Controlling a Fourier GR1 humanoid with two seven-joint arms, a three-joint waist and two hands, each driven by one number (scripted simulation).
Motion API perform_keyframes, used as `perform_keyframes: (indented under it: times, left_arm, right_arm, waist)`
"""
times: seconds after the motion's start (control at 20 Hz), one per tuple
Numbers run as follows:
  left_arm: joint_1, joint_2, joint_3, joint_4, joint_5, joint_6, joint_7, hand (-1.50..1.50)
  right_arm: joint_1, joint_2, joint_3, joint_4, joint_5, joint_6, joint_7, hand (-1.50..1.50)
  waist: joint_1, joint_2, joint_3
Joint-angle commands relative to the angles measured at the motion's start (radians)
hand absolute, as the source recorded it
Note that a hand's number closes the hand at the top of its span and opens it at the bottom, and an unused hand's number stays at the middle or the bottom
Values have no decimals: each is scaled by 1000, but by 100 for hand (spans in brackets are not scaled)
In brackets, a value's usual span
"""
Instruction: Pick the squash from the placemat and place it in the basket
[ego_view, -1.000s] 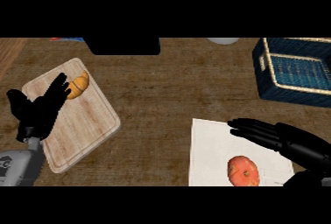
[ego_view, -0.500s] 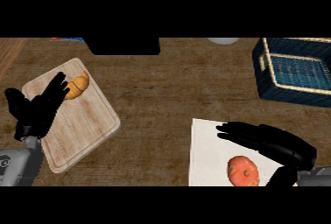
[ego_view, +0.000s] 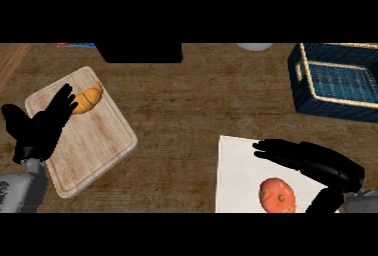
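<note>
item: right robot hand — showing at the lower right, lying over the white placemat, fingers stretched out flat and pointing left, thumb hanging down at its near side; released, grasping nothing.

item: squash — orange and round, sitting on the placemat just below the right robot hand's fingers and just left of its thumb, in the gap between them; whether the thumb is touching it cannot be told.

item: basket — dark blue with a pale rim, standing on the desk well beyond the right robot hand, up and slightly to its right, apart from the placemat.

item: left robot hand — resting at the left edge, fingers straight and pointing up and slightly right; released, holding nothing.

item: cutting board — light wood, lying tilted on the desk under and to the right of the left robot hand.

item: croissant — golden, lying on the far end of the board, just beside the left robot hand's fingertips.

item: black block — sitting at the far edge of the desk, between the two hands and well beyond both.
</note>
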Motion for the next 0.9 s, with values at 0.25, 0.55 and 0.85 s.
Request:
perform_keyframes:
  times: [0.25, 0.55, 0.85]
  left_arm:
    - [2, -38, 10, 6, -37, 19, -5, 0]
    - [-36, -31, 37, -17, -31, -23, 57, 0]
    - [1, -41, 53, -41, -37, -52, 53, 0]
  right_arm:
    - [45, -73, 4, -11, -23, 55, -136, -150]
    - [69, -12, 39, 48, 108, -80, -133, -150]
    - [64, 58, 75, 31, 174, -83, -88, -150]
  waist:
    - [-2, 0, 0]
    - [-1, 0, 0]
    - [0, 0, 0]
